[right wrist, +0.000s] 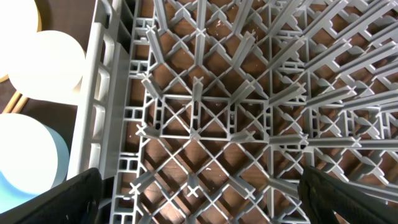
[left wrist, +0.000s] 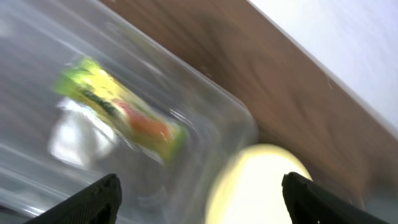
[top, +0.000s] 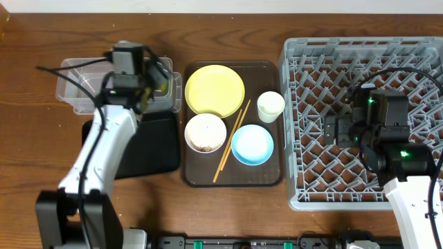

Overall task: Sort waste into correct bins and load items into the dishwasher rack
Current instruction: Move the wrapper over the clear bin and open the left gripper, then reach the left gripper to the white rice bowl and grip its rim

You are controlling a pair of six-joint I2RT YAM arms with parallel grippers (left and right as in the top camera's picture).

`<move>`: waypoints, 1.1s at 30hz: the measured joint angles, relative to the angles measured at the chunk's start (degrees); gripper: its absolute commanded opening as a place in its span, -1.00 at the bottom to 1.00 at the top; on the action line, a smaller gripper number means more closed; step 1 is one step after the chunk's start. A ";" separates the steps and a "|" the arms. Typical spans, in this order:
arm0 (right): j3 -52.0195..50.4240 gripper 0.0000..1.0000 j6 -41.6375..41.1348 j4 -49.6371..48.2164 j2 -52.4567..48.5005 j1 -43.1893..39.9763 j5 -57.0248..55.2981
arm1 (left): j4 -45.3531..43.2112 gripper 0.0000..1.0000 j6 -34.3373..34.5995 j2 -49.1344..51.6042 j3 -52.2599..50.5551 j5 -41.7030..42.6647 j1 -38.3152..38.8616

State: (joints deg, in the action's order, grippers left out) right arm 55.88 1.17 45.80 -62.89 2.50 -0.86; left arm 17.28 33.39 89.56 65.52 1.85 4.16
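- Left gripper (left wrist: 202,194), fingers spread and empty, hangs over the tub (left wrist: 239,118); the wrapper (left wrist: 118,112) lies inside.
- Right gripper (right wrist: 205,194), also spread and empty, is the nearer to the cup (top: 270,106), which sits to its left.

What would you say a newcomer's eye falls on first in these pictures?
The large grey dishwasher rack on the right dominates, with no dishes visible in it. At centre, a brown tray carries a bright yellow plate and a light blue bowl. In the left wrist view, a green-and-orange wrapper lies in the clear tub.
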 measured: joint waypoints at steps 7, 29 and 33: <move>0.02 0.99 0.00 -0.02 0.00 -0.02 0.00 | 9.84 0.64 -10.21 -0.70 -0.20 3.17 11.30; 0.02 0.98 0.00 0.00 0.00 0.00 0.02 | 9.70 -0.02 -13.57 12.83 -1.33 4.20 27.58; 0.02 0.99 -0.02 0.04 0.00 0.00 0.02 | 9.60 -0.17 -13.03 14.27 -1.33 4.17 27.63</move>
State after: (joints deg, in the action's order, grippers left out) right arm 55.90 1.15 45.84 -62.89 2.50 -0.84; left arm 26.87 20.36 103.83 64.18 6.02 31.79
